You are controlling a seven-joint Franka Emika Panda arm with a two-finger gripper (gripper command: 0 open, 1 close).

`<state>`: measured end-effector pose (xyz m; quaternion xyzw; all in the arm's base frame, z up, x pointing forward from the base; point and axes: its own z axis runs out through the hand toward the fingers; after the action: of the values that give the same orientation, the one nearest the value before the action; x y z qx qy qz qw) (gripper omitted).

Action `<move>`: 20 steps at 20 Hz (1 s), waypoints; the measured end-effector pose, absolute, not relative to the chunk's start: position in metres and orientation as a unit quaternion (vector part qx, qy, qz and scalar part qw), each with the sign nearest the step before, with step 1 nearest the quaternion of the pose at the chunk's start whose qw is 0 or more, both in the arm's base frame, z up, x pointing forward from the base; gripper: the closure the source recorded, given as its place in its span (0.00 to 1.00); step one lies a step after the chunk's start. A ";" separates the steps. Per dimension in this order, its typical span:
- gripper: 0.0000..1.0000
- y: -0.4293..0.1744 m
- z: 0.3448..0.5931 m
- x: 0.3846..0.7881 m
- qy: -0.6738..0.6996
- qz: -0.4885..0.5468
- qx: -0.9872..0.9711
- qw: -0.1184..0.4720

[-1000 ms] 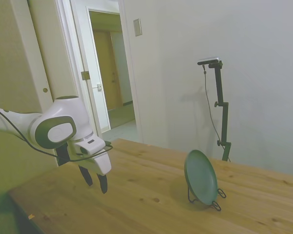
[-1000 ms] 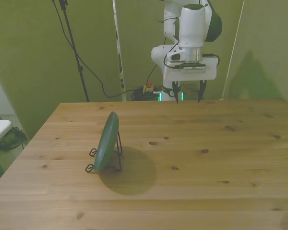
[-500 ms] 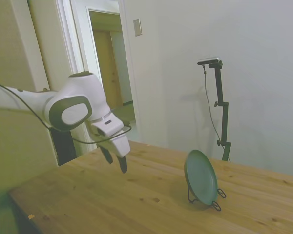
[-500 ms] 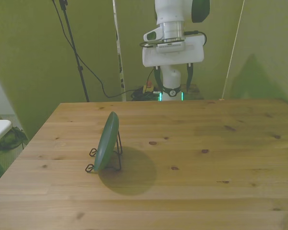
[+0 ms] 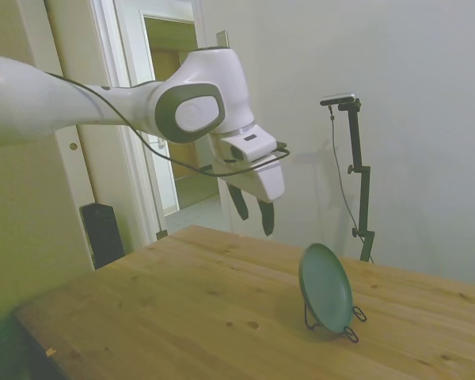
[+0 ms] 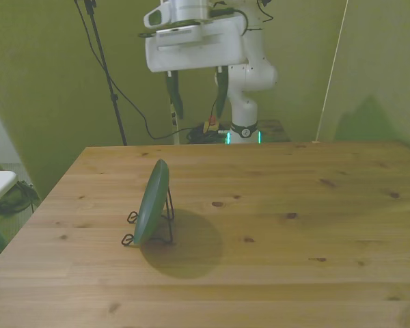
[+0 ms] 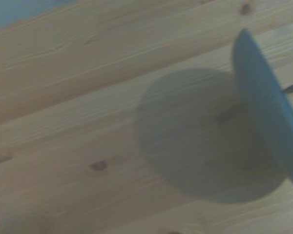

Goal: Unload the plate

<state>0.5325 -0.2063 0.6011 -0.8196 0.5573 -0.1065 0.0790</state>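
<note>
The plate (image 6: 153, 202) stands on edge in its wire stand (image 6: 133, 229) on the bench (image 6: 294, 260), left of middle in the front view, exactly where it stood a second ago. The pincer (image 6: 196, 94) has risen from low over the bench's far edge and moved toward the front view's left, and now hangs high above and beyond the plate, fingers spread wide and holding nothing.

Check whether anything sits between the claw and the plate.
Nothing visible does. The claw hangs open in the air above the table, and the plate leans on edge in its wire stand, apart from it, with only bare wood around.
</note>
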 end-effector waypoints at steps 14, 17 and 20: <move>0.00 -0.244 0.583 0.553 0.501 -0.024 -0.861 0.085; 0.00 -0.270 0.593 0.561 0.490 -0.016 -0.865 0.107; 0.00 -0.300 0.592 0.571 0.479 -0.011 -0.869 0.124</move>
<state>0.5713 -0.3002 0.5922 -0.8688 0.4791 -0.0109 0.1244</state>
